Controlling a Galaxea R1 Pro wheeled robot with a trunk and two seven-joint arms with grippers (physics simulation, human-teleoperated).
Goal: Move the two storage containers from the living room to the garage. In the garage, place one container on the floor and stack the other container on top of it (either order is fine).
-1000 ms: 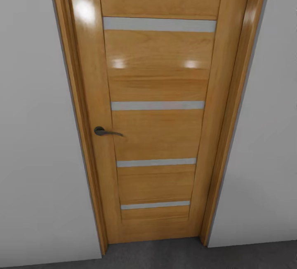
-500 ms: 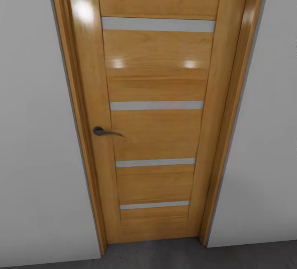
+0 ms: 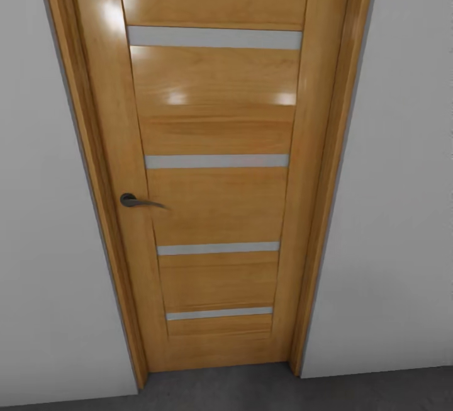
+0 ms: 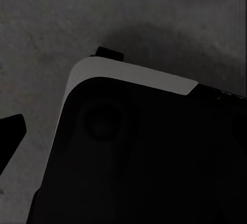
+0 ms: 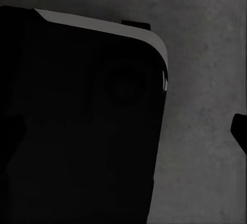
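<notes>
A closed honey-coloured wooden door (image 3: pixel 214 165) with four pale horizontal strips is faced — its dark metal lever handle (image 3: pixel 139 201) sits at its left edge. White-grey walls (image 3: pixel 390 209) flank it, above dark grey mottled concrete floor (image 3: pixel 239 389). Whether either gripper's fingers are apart cannot be told — both wrist views are dark.

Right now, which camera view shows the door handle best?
The head view shows it best: the dark lever handle sits on the left side of the closed wooden door, sharp and unobstructed. The left and right wrist views look down at dark grey floor and the robot's own dark body, so they give nothing of the handle.
</notes>
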